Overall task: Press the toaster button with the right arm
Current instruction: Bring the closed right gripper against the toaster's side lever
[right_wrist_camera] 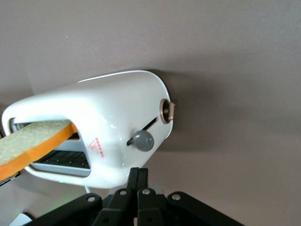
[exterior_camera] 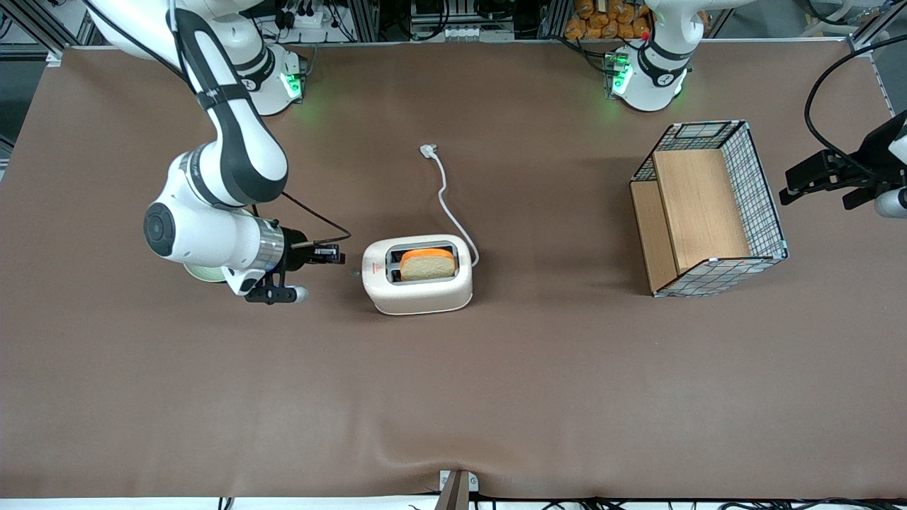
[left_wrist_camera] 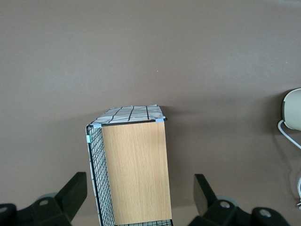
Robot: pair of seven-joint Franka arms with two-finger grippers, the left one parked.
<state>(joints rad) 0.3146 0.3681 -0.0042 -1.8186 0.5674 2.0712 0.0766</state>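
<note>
The cream-white toaster [exterior_camera: 417,274] stands mid-table with a slice of bread [exterior_camera: 427,263] in one slot and a white cord [exterior_camera: 448,198] trailing away from the front camera. The grey round button [exterior_camera: 355,271] sticks out of its short end toward the working arm. The right arm [exterior_camera: 220,177] holds its black gripper [exterior_camera: 340,255] pointing steeply down, a short way from that end, fingers pressed together on nothing. In the right wrist view the toaster [right_wrist_camera: 108,122] fills the frame, the button [right_wrist_camera: 143,140] sits at the end of its slot, just ahead of the gripper [right_wrist_camera: 139,173].
A wire basket with wooden panels [exterior_camera: 708,209] stands toward the parked arm's end of the table; it also shows in the left wrist view [left_wrist_camera: 131,165]. A round copper-rimmed dial [right_wrist_camera: 167,111] is on the toaster's end beside the button. Brown cloth covers the table [exterior_camera: 453,397].
</note>
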